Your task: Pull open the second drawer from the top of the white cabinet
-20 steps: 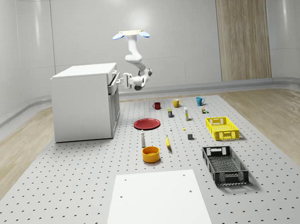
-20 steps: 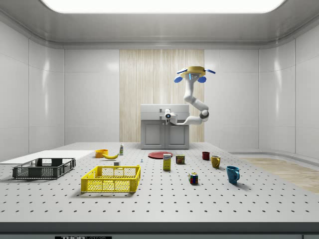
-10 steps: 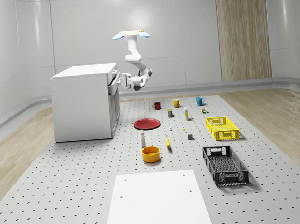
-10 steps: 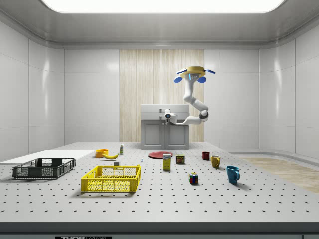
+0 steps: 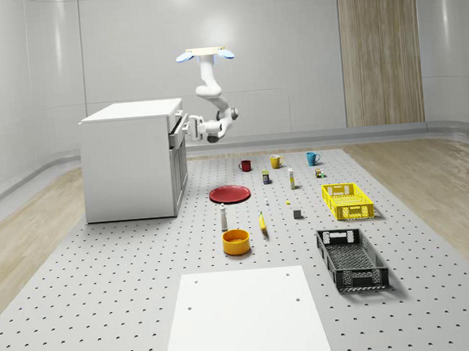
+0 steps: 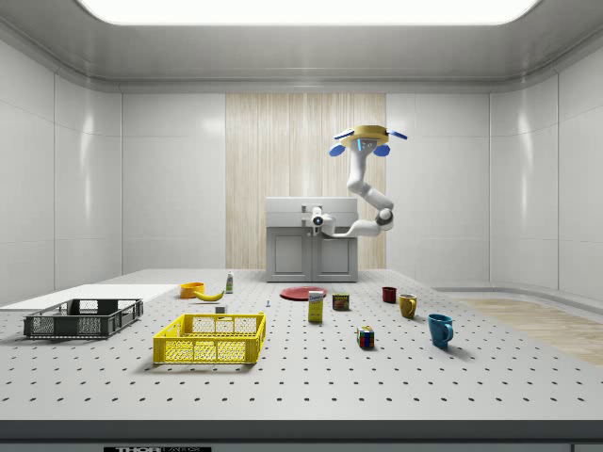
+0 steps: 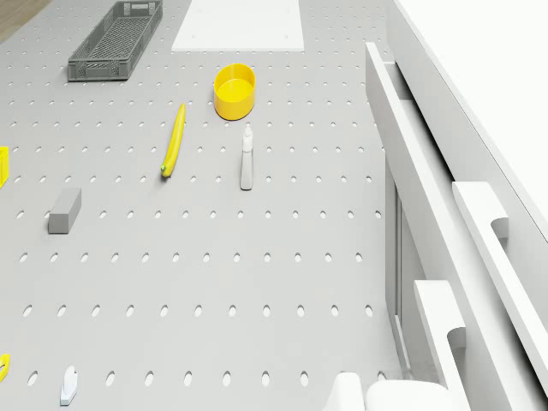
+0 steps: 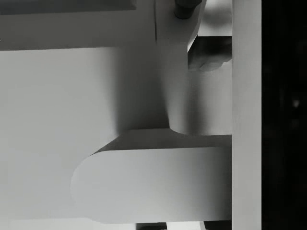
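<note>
The white cabinet [image 5: 128,159] stands on the perforated floor at the whole-scene view's left, and at the back centre in the side view [image 6: 311,252]. A drawer [image 5: 174,126] near its top juts slightly out of the front. The drone [image 5: 203,55] hovers in the air in front of the cabinet, seen also in the side view [image 6: 369,137]. Its arm bends down and back toward the cabinet. The gripper [image 5: 187,127] is right at that drawer's handle, at the same height in the side view [image 6: 317,219]. The drone view has the jutting drawer front [image 7: 419,180] and two bar handles [image 7: 445,321]. A white handle [image 8: 153,182] sits very close in the wrist view.
On the floor in front of the cabinet lie a red plate [image 5: 229,194], a small bottle [image 5: 223,217], a banana [image 5: 263,223] and an orange bowl [image 5: 236,241]. Mugs [image 5: 245,166] stand further back. A yellow crate [image 5: 347,201], a black crate [image 5: 351,258] and a white board [image 5: 244,321] lie nearer.
The gripper and wrist look almost unchanged. The drone holds its place, and the drawer looks the same.
</note>
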Robot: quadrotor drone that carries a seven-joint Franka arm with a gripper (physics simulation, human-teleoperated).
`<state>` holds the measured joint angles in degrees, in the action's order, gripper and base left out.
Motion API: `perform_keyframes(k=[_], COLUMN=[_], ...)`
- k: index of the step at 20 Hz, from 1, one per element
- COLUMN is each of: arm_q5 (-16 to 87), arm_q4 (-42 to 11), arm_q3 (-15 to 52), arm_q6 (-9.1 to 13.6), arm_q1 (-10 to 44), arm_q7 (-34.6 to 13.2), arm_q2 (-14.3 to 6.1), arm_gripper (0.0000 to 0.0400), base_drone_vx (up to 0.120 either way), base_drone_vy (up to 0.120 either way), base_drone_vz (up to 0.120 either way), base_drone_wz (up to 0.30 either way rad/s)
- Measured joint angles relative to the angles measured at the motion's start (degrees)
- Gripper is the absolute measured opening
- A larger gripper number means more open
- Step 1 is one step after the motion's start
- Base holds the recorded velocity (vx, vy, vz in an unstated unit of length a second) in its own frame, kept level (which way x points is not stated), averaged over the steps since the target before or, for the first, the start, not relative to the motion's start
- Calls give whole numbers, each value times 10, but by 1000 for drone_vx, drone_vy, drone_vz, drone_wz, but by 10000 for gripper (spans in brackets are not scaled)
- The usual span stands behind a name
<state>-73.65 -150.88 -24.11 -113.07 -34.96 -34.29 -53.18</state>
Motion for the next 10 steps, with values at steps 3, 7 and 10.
perform_keyframes(k=[3,7,10], arm_q5=[20,26,44], arm_q4=[4,0,0], arm_q3=[-1,-18,-32], arm_q6=[-7,-5,6], arm_q1=[-8,-13,-9], arm_q7=[-49,-20,-29], arm_q2=[-9,-10,-17], arm_gripper=[276,216,213], base_drone_vx=[0,0,0], base_drone_vy=[0,0,0], base_drone_vz=[0,0,0], base_drone_wz=[0,0,0])
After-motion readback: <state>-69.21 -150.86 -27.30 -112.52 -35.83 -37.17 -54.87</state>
